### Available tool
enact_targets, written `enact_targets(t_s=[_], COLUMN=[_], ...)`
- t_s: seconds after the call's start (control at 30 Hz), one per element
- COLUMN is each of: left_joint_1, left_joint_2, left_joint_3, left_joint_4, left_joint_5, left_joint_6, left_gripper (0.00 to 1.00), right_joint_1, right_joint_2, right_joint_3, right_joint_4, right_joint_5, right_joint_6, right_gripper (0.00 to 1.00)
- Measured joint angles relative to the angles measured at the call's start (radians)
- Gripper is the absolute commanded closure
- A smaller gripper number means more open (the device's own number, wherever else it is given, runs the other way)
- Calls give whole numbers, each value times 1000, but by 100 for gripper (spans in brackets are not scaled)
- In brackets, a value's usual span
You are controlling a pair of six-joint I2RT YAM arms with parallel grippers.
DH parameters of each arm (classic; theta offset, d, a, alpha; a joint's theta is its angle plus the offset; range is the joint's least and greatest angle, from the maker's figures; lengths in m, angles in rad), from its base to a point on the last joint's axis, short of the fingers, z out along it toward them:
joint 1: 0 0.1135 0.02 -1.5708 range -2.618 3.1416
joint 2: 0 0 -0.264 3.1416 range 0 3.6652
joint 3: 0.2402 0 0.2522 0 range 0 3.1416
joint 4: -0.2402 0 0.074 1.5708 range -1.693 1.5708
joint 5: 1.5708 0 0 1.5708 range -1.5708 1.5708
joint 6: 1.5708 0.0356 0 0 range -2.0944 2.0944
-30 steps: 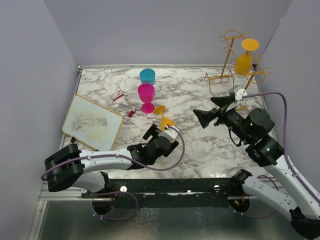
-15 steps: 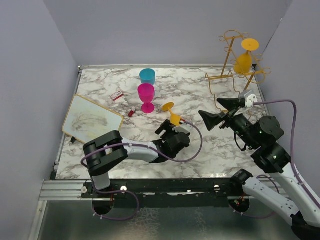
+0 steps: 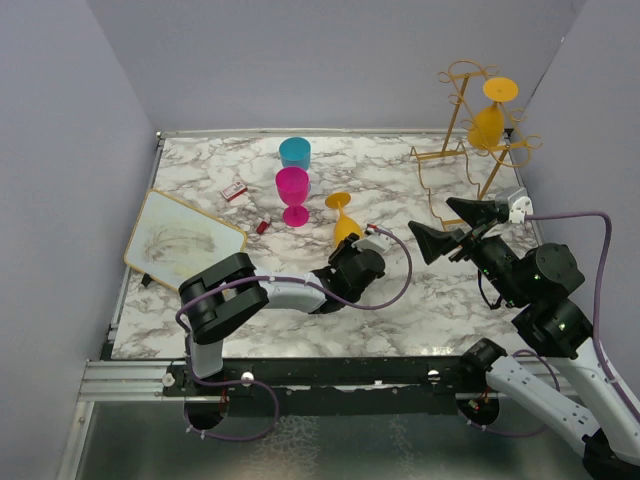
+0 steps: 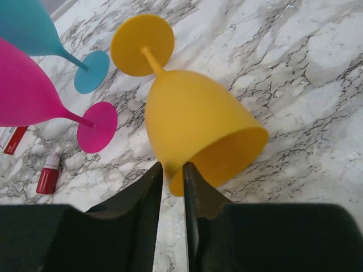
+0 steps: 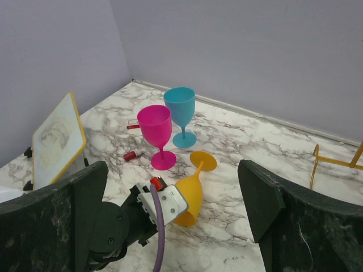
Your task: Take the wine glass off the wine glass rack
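At far right, the rack (image 3: 457, 120) carries one hung glass (image 3: 487, 125), inverted: foot caught in the top wires, bowl below. Near the rack's base, the right gripper (image 3: 429, 217) stands empty with fingers spread wide. At mid-table a second glass (image 4: 198, 124) lies tilted, and the left gripper (image 4: 173, 170) pinches its bowl rim between nearly closed fingers. Both glasses look like light, stiff, smooth plastic with thin stems, so probably slippery but unlikely to shatter. Best hold on the hung glass: across the bowl, then slide the foot clear of the wires.

Black-jointed white arms (image 3: 290, 294) — purple cables (image 5: 155, 238), perhaps sleeved.
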Motion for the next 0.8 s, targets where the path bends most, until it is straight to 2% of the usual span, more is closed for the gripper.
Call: enact_targets(t_s=[0.1,0.27,0.5,0.7,0.8], left_joint_1=[0,12,31,90,171], left_joint_2=[-27,-78,-204,-326,-435], left_joint_3=[2,45,82,89,73], left_joint_4=[-38,-154,-283,-378,-426], left_joint_5=[12,32,94,278,394], left_joint_6=[-19,-73,-124,-178,-213], left_gripper=[91,100,100,64,49], right_joint_1=[0,0,0,0,0], right_joint_2=[-6,-7,-6,15,66], right_joint_3=[1,2,4,4,-13], right_joint_4=[-4,-11,-15,-14,6], right_joint_5=[12,21,23,19,-50], right_joint_6=[0,0,0,-6,-50], right_gripper=[0,0,0,4,11])
